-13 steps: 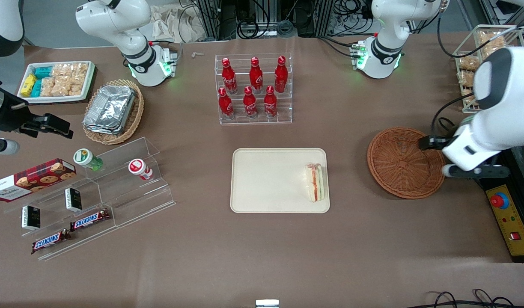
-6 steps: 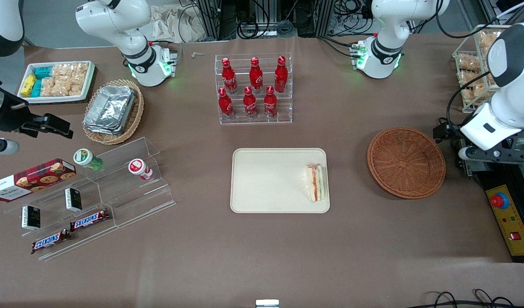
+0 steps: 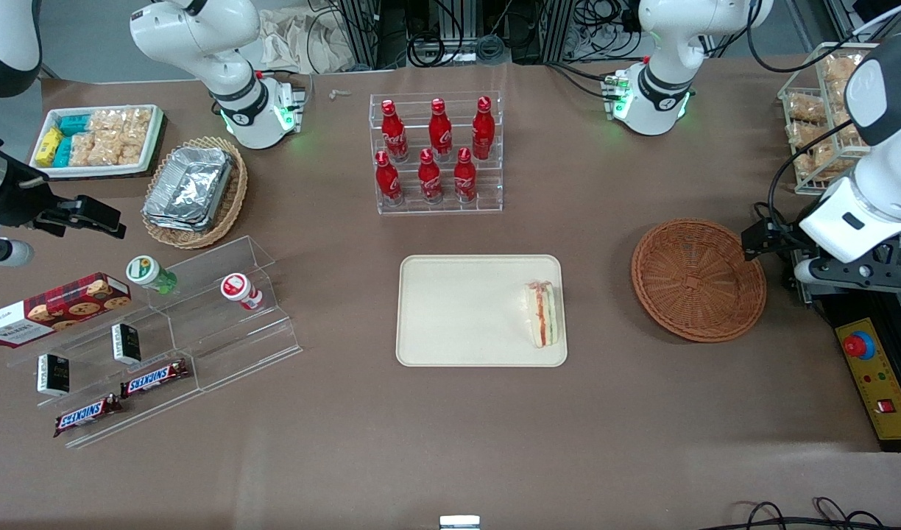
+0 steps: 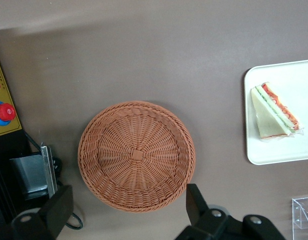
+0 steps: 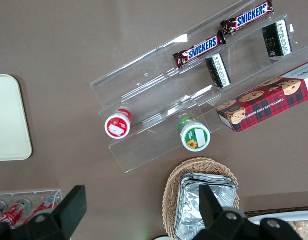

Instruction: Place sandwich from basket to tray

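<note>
The sandwich [image 3: 543, 314] [image 4: 272, 111] lies flat on the cream tray [image 3: 465, 309] [image 4: 274, 152], at the tray's end nearest the basket, its red and green filling edge showing. The round reddish-brown wicker basket [image 3: 698, 280] [image 4: 136, 155] has nothing in it. My left gripper [image 3: 848, 274] [image 4: 126, 211] hangs high beside the basket, toward the working arm's end of the table. Its fingers [image 4: 196, 204] stand wide apart and open, holding nothing.
A clear rack of red bottles [image 3: 436, 151] stands farther from the camera than the tray. A control box with a red button [image 3: 860, 346] sits at the table edge beside the basket. A wire rack of snack bags [image 3: 818, 110] stands near the arm.
My left arm has drawn back from over the basket's rim toward the working arm's end of the table and risen. The sandwich, tray and basket have not moved.
</note>
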